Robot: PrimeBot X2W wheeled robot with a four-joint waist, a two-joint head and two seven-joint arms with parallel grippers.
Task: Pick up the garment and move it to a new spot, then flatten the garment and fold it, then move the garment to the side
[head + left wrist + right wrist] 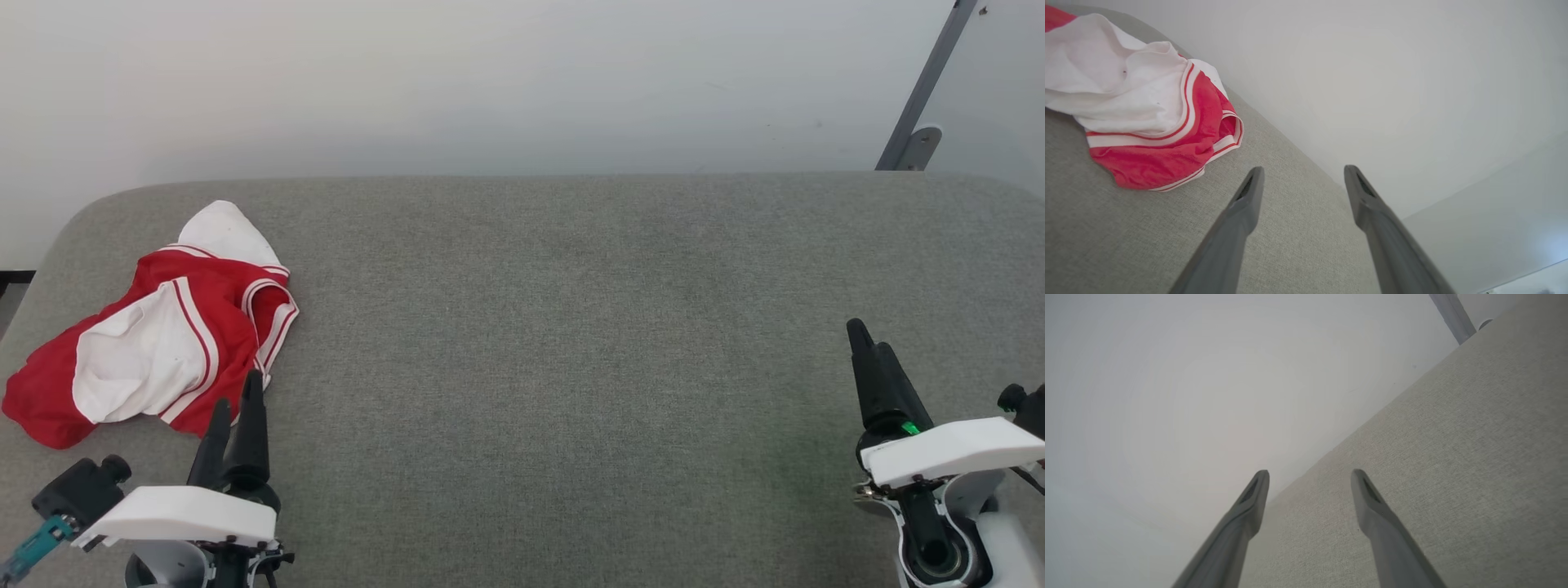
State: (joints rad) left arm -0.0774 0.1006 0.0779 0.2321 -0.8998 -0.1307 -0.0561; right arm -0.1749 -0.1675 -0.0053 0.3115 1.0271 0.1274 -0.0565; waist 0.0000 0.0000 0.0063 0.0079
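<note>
One garment [155, 327] lies on the one grey padded table [571, 327], a crumpled red heap with white panels and striped trim, over at about nine o'clock. It sits close to the table's left edge and its rounded far-left corner. There are two grippers. The left gripper [237, 388] stands at seven o'clock, fingers spread wide with nothing between them, its tips just beside the garment's near hem and apart from it. The right gripper [867, 336] stands at four o'clock near the right edge, likewise released and empty, well apart from the garment. Between the two the cloth top runs bare from ten o'clock across to three, all the way to the far edge, which meets a plain pale wall [490, 82]. One slanted grey metal bar [927, 82] rises behind the table at two o'clock.
</note>
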